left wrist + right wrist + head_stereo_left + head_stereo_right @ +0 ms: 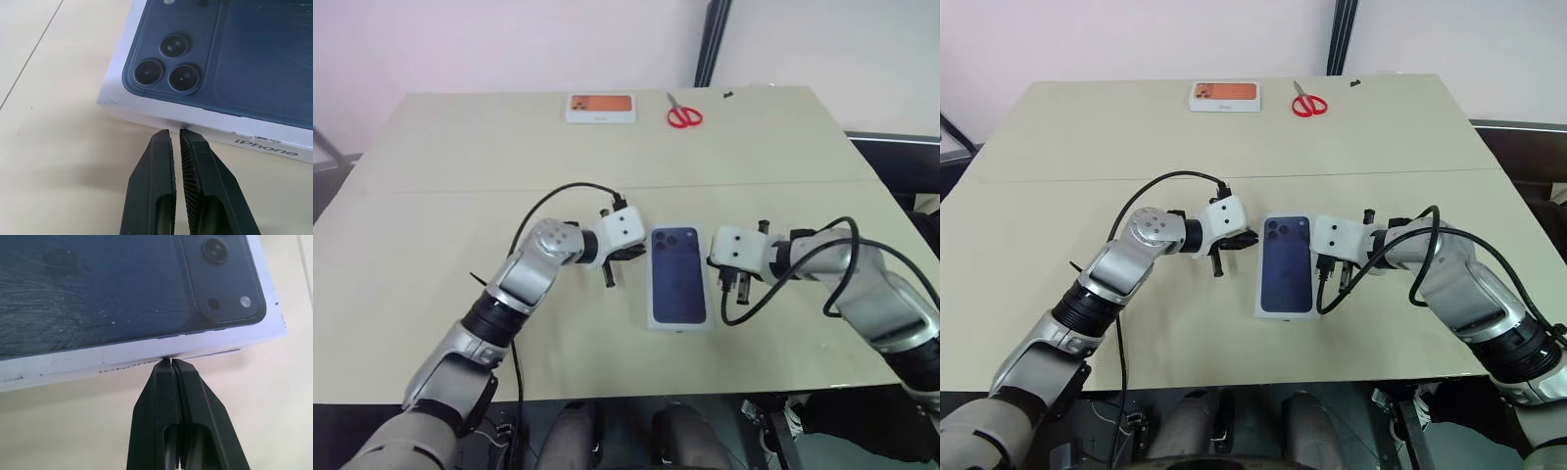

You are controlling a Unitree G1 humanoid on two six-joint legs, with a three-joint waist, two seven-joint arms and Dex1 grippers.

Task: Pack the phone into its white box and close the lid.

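The lid (677, 278) sits on its box on the table (431, 196). My left gripper (175, 133) and right gripper (170, 361) are both clenched, empty, at its two long sides.

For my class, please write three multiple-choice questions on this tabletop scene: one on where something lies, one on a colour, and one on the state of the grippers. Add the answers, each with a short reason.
1. Where do the red-handled scissors lie on the beige table?
A. Near the far edge, beside the flat white box with orange top
B. On top of the lid
C. Between the two grippers

2. What colour is the phone picture on the white rectangular lid?
A. Orange
B. Dark blue
C. Green

3. How do the black fingers of the left gripper and right gripper stand?
A. Both wide open
B. Both shut, tips at the lid's sides
C. Both clamped around the scissors

Answers:
1 A, the scissors sit far back, next to the orange-topped box.
2 B, the printed phone is dark blue.
3 B, each wrist view shows fingers pressed together at the lid's side wall.
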